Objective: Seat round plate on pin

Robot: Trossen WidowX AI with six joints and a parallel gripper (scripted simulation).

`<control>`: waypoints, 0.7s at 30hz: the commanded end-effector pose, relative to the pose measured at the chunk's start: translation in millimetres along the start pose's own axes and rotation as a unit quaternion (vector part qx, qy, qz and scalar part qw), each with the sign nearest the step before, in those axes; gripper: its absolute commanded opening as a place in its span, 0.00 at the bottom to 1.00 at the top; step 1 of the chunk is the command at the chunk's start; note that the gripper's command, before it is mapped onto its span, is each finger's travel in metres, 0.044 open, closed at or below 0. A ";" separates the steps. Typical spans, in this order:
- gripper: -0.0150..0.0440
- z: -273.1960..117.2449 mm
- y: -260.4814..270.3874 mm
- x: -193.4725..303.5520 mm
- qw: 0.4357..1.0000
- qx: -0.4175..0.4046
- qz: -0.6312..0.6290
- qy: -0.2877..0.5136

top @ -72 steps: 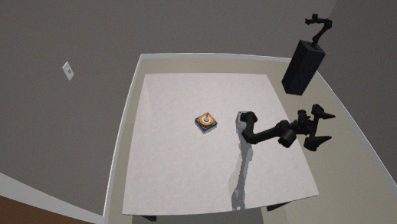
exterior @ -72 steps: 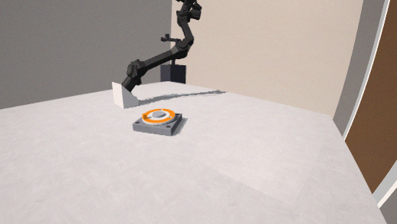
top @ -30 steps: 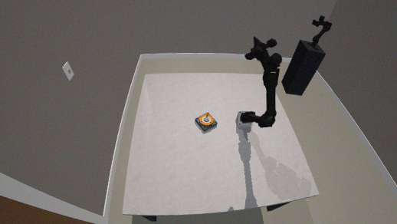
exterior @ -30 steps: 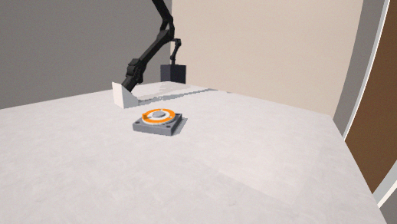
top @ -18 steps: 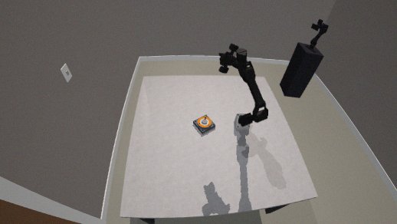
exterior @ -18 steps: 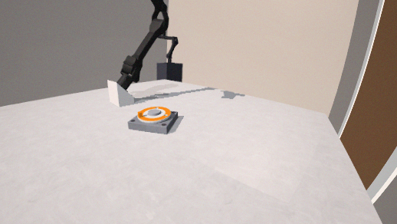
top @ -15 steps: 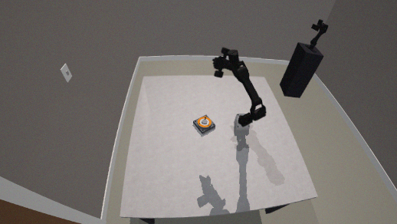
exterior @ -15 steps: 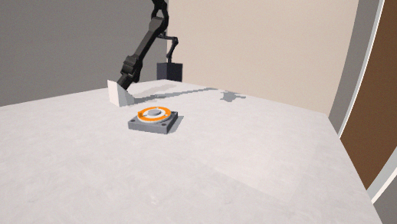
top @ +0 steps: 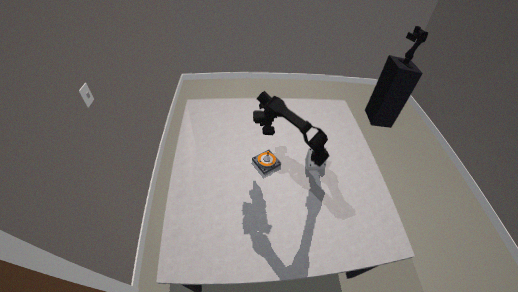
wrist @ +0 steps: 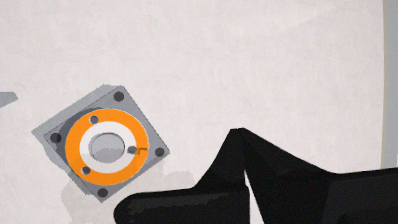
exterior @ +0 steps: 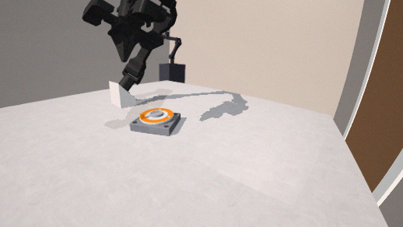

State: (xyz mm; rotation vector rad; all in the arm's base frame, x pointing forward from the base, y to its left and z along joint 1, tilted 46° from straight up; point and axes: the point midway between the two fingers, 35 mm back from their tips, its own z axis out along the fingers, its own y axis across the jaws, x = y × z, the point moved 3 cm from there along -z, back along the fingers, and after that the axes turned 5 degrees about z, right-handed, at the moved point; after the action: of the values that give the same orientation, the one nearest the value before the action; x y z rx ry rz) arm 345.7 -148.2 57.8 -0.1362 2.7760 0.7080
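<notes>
Base (exterior: 155,126), a square grey block, is seen nearest on the white table (exterior: 194,175); the orange-ringed round plate (exterior: 157,114) rests upon it. Above and to one side of the base, the black gripper (wrist: 243,135) is held closed together, empty.

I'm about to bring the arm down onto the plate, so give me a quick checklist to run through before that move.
1. Tool shut, holding nothing: ok.
2. Tool apart from the plate, off to one side above it: ok.
3. Plate and base fully visible in the wrist view: ok.
4. Plate on the post: ok.
5. Plate flat with the pin in its hole: cannot tell.
6. Orange tab located: cannot tell; only a small mark near the inner ring.
</notes>
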 end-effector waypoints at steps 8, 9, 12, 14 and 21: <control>0.25 79.2 70.6 37.5 0.975 -0.147 0.053 0.161; 0.25 79.1 70.5 38.1 0.975 -0.147 0.053 0.161; 0.25 79.1 70.5 38.1 0.975 -0.147 0.053 0.161; 0.25 82.3 71.4 38.9 0.975 -0.147 0.053 0.161; 0.25 115.4 82.7 49.9 0.974 -0.148 0.053 0.161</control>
State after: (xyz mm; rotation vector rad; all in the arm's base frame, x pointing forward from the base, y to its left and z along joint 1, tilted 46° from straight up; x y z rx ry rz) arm 315.7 -33.1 -4.3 -0.1858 2.9737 1.2071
